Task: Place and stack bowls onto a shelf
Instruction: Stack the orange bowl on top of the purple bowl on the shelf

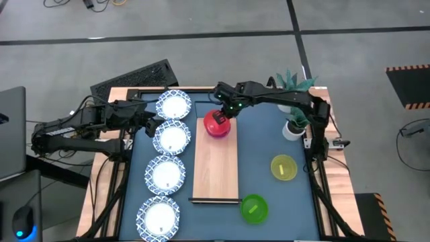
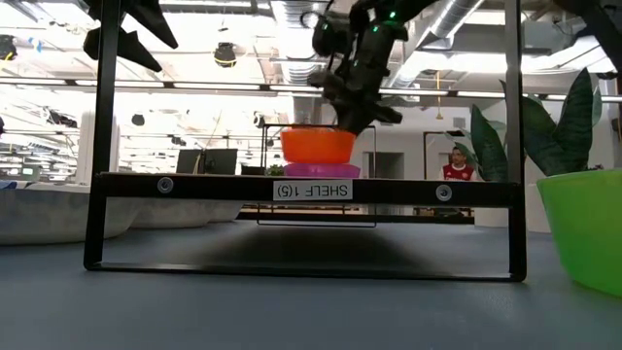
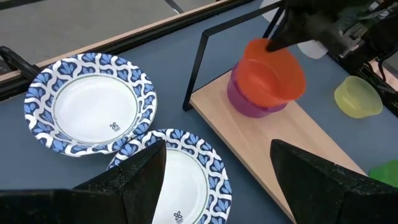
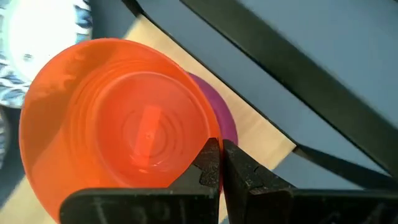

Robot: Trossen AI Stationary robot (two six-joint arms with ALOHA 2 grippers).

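Note:
The red bowl [image 1: 217,124] sits on the purple bowl [image 3: 249,106] at the far end of the wooden shelf [image 1: 215,171]. My right gripper [image 1: 226,109] is shut on the red bowl from above. The yellow bowl [image 1: 283,167] and the green bowl [image 1: 254,208] stand on the tabletop to the right of the shelf. A row of several white dishes with blue rims [image 1: 172,138] lies to the left of it. My left gripper [image 3: 217,186] is open and hovers over the two far dishes [image 3: 84,106], touching nothing. My right gripper pinches the red bowl's rim [image 4: 208,134] on its far-right side, one finger inside the bowl and one outside. The fingers come from above, slanting in from the far right. The bowl [image 2: 318,146] is upright, its bottom set in the purple bowl's mouth [image 2: 322,170].
A black metal frame [image 2: 311,190] with a shelf label stands around the board; its posts [image 3: 194,68] rise at the corners. A white plant pot [image 1: 293,128] stands at the table's far right. A black textured panel lies beyond the far left edge.

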